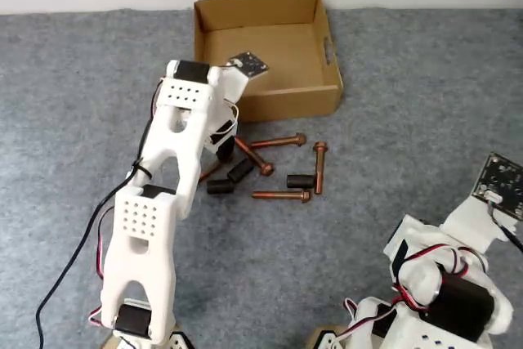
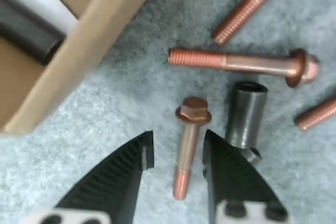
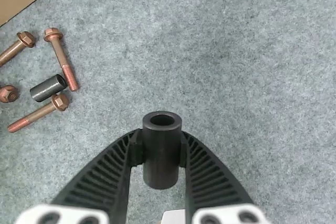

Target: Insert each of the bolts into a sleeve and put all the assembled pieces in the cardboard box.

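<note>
1. Left gripper (image 2: 177, 153): jaws parted, grasping nothing. They stand either side of a straddled bolt (image 2: 188, 145) that lies flat on the grey carpet (image 2: 131, 103), with a gap on each side.
2. Straddled bolt: copper-coloured, flanged hex head, threaded toward the tip. Its long axis runs roughly in line with the jaws. The head points away from the wrist, the tip toward it.
3. Loose sleeve (image 2: 245, 114): dark, smooth tube just beside that bolt and near parallel to it. Its open mouth faces away from the wrist. Whether a jaw touches its near end cannot be told.
4. Crosswise bolt (image 2: 241, 62): beyond the straddled bolt's head, axis across it, not touching it.
5. Cardboard box (image 1: 286, 105): open-topped, at the far side of the table. The bolts and sleeves lie on the carpet just in front of its near wall.
6. High view: upright-lying bolt (image 1: 319, 167) has its axis toward the box, head at the box end. Near bolt (image 1: 282, 195) lies across, head toward the right arm's side.
7. Right gripper (image 3: 160, 148): clamped on the held sleeve (image 3: 160, 166), over carpet well apart from the pile.
8. Held sleeve: dark tube pinched on opposite sides of its wall, round bore open toward the wrist camera.
</note>
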Robot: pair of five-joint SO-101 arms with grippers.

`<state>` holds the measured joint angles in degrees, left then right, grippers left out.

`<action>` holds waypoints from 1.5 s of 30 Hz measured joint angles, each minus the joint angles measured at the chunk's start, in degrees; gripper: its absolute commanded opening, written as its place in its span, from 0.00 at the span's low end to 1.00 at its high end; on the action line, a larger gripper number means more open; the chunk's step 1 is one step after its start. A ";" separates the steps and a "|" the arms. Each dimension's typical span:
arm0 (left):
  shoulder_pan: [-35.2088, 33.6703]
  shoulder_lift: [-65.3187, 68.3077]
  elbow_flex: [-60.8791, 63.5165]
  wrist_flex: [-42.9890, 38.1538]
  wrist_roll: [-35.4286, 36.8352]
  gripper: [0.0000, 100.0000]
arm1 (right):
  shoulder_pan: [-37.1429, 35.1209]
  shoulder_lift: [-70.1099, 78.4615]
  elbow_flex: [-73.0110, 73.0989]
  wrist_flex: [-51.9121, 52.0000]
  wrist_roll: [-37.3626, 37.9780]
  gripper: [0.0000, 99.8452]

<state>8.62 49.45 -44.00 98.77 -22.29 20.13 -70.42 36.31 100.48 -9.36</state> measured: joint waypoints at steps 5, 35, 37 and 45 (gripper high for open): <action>0.53 -0.53 5.45 0.00 0.00 0.16 | 0.00 0.00 0.00 0.00 0.00 0.01; 1.85 4.92 3.78 -4.40 -0.26 0.03 | 0.00 -0.35 0.00 0.00 0.00 0.01; 2.11 4.92 3.69 -3.16 -0.26 0.00 | 0.00 -0.35 0.00 0.00 0.00 0.01; 2.11 3.34 2.99 -0.35 -0.26 0.01 | 0.00 -0.35 0.00 0.00 0.00 0.01</action>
<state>10.73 52.79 -41.01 98.42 -22.55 20.13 -70.77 36.31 100.48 -9.36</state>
